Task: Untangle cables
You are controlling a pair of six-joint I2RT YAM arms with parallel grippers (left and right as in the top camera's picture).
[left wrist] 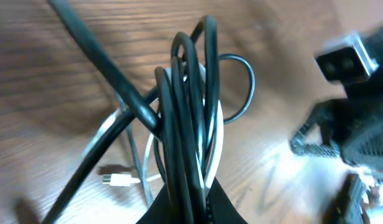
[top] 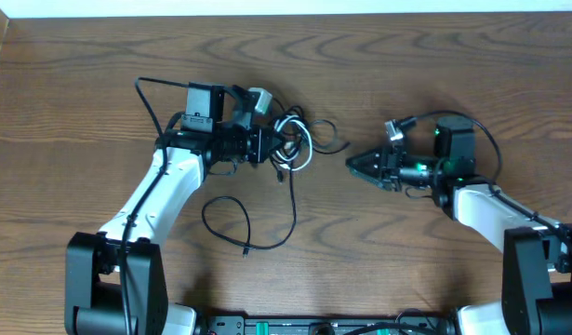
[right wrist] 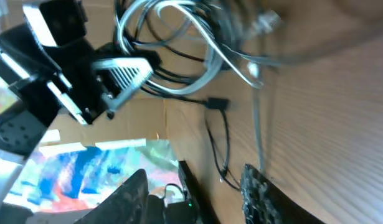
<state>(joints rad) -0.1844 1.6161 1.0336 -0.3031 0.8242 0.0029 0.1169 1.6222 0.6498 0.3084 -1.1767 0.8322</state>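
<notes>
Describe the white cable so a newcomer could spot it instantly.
Find the left arm's tool, left of centre on the table, shut on a bunch of cables. The white cable loops through that bunch, ending in a small plug. It's the only white cord; the rest are black or grey.

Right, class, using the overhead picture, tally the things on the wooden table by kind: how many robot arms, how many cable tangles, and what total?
White-and-black robot arms: 2 (left arm, right arm)
Tangled bundle of thin black, grey and white cables: 1
Total: 3
The strands inside the tangle overlap too much to count one by one.
</notes>
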